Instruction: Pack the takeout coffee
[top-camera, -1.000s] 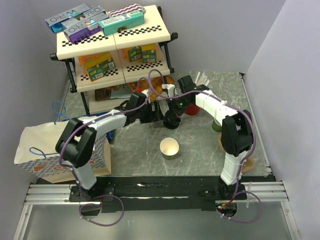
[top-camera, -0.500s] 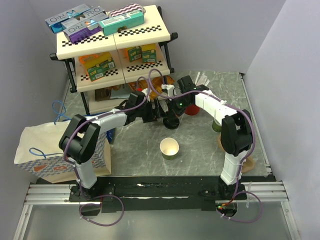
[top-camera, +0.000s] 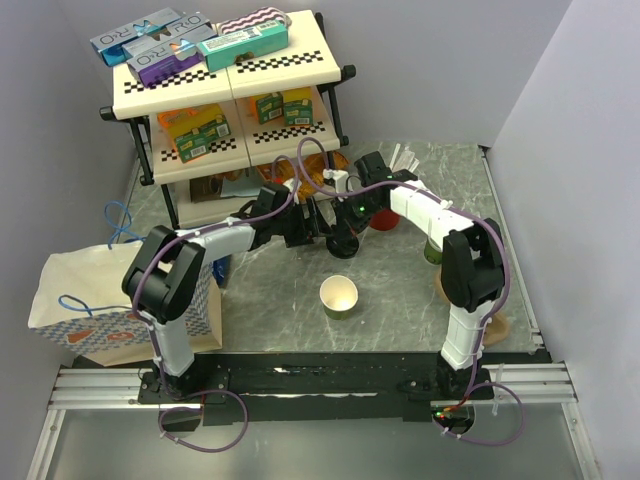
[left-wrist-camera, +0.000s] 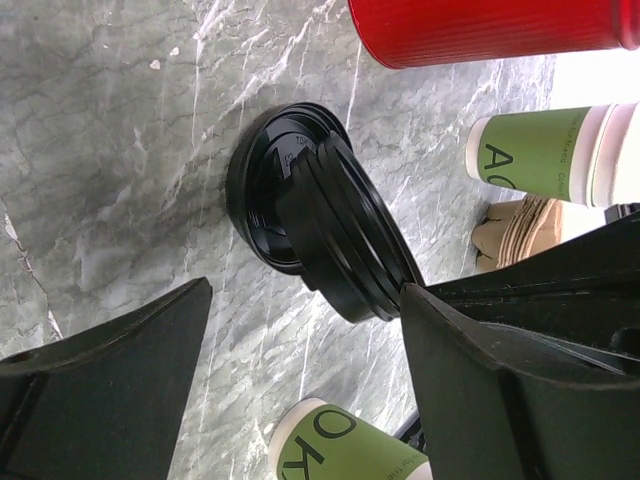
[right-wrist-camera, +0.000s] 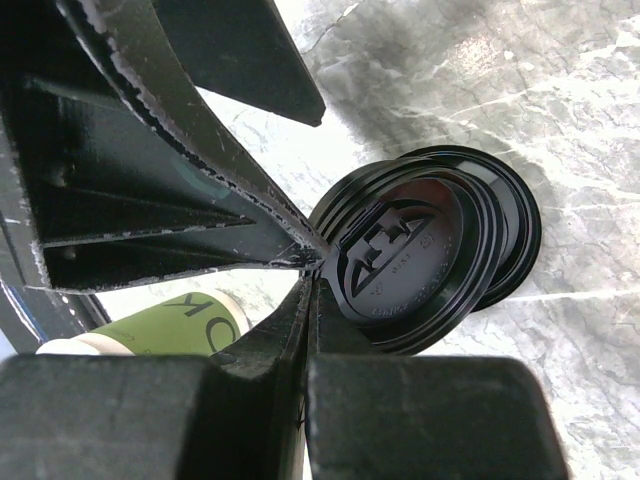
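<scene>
Green cup (top-camera: 339, 297) open-topped; R pincer (right-wrist-camera: 314, 266) prob. grips lid (right-wrist-camera: 415, 250).

Overhead; wrist close-ups sharing lids (left-wrist-camera: 320, 220)

The small green cup (top-camera: 339, 297) stands upright and open, cream-white inside, midway along the worktop's (top-camera: 400, 310) near edge. Farther back, nested black lids (left-wrist-camera: 350, 240) tilt over one lying flat.

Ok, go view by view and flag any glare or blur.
Top external: evenly lit, sharp. Left wrist: glare whites out the right edge by the green cup; black lids sharp. Right wrist: right tool looms dark, table beyond it washed out.
</scene>
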